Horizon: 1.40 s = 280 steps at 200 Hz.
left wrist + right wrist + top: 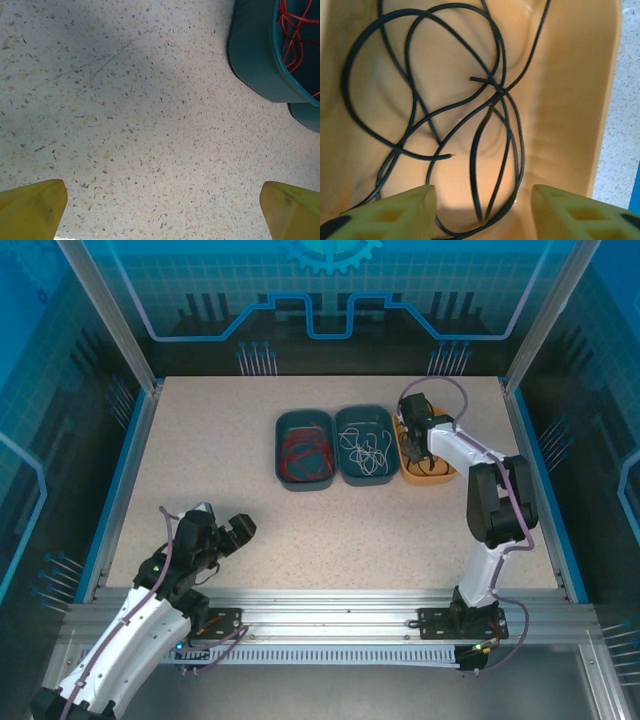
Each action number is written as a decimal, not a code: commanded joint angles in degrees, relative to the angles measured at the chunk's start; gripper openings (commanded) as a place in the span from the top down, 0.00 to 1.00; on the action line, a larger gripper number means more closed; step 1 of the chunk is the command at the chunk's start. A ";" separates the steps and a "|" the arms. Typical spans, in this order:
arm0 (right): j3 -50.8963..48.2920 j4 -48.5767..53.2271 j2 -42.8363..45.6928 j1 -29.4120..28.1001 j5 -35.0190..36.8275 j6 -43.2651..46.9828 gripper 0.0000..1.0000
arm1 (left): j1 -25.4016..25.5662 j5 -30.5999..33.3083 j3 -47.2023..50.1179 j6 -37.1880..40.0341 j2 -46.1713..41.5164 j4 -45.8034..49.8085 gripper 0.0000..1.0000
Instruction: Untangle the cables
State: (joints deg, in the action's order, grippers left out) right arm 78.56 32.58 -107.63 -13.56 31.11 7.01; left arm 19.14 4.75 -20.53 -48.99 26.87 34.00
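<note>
The cables lie sorted by colour in three trays at the back of the table. Red cables (305, 452) (295, 30) fill the left teal tray (282, 462) (255, 55). White cables (365, 450) curl in the middle teal tray (343, 472). Black cables (445, 85) loop loosely in the orange tray (440, 477) (580, 100). My right gripper (412, 425) (482, 210) hangs open over the orange tray; black loops run beneath its yellow fingers (410, 210) without being pinched. My left gripper (222, 520) (162, 210) is wide open over bare table at the front left, holding nothing.
The speckled tabletop (200, 460) is bordered by blue rails and aluminium posts. The right arm's elbow (500, 502) stands to the right of the trays. A metal rail (330, 605) runs along the near edge.
</note>
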 commanded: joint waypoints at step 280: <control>-62.37 -64.52 47.25 3.86 -3.85 -5.50 0.00 | -6.46 28.73 6.37 39.86 11.79 -44.57 0.01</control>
State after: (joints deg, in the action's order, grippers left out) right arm 18.70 -23.46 -61.49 -11.14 28.67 3.42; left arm 16.34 33.47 -17.28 -16.10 36.25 2.66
